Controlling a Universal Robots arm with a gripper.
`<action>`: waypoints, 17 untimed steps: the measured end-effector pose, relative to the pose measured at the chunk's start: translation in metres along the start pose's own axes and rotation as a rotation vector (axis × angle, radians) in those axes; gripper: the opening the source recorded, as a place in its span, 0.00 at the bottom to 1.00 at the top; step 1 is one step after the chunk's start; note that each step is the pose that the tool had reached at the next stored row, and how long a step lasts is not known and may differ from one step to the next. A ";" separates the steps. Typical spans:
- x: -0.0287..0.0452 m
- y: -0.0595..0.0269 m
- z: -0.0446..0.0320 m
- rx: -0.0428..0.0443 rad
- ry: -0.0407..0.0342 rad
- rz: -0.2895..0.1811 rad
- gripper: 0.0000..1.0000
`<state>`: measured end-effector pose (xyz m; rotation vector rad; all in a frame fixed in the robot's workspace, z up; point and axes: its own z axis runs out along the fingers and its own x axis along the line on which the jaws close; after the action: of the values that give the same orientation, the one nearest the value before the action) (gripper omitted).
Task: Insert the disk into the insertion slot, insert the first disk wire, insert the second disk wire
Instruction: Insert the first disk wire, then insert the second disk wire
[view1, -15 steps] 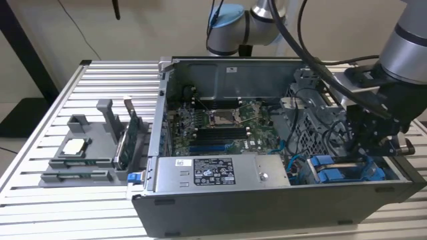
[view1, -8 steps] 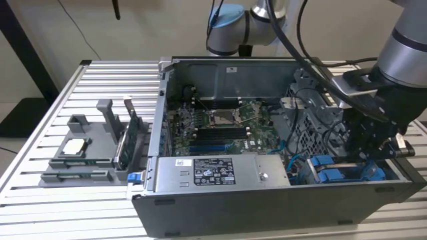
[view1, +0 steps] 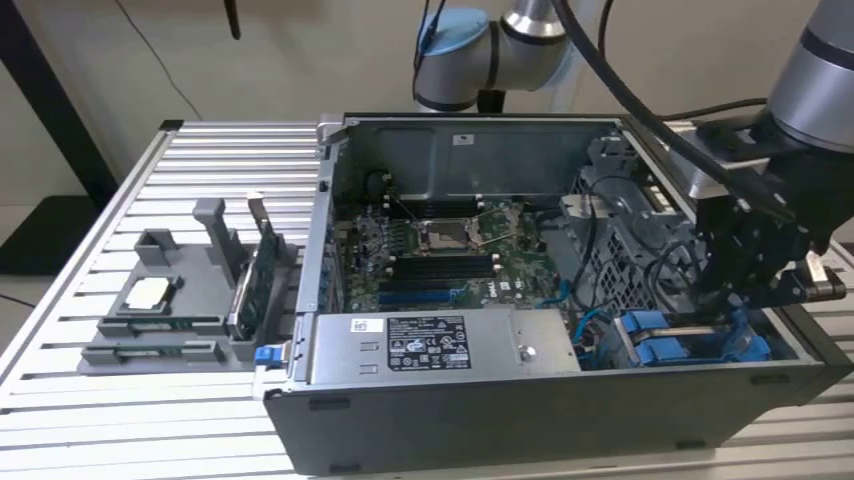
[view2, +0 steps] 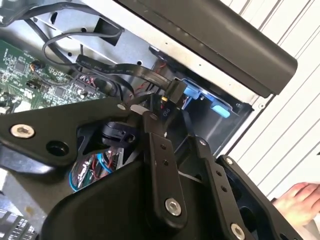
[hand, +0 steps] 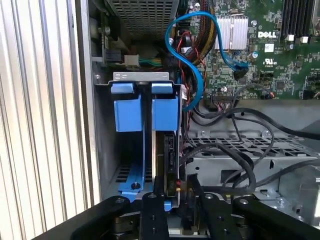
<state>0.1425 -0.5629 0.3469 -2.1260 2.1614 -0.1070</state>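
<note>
The pincer (hand: 174, 197) reaches down into the corner of the open case, its fingers standing narrow. Between them is the black plug of a disk wire (view2: 125, 71), which they seem to pinch. Directly ahead of the plug lies the disk (hand: 170, 150), a dark strip seen edge-on. It sits in the insertion slot (hand: 140, 76) beside a blue rail, under the blue tabs. Its long axis runs straight away from the pincer, deeper into the bay, so the plug faces its near end. The fingers cover that end, and I cannot tell whether the plug is seated or which of the two wires this is. Beyond the slot, loose cables cross to the green circuit board (hand: 280, 50). Outside the case, a person's hand (view2: 297, 200) rests on the slatted table (view2: 300, 75).
</note>
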 end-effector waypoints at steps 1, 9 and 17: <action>0.0000 -0.0003 -0.0022 0.0000 0.0001 0.000 0.33; -0.0005 -0.0023 -0.0176 0.0000 -0.0001 0.000 0.33; -0.0006 -0.0032 -0.0249 0.0000 0.0000 0.000 0.33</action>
<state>0.1426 -0.5629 0.3719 -2.1260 2.1614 -0.1070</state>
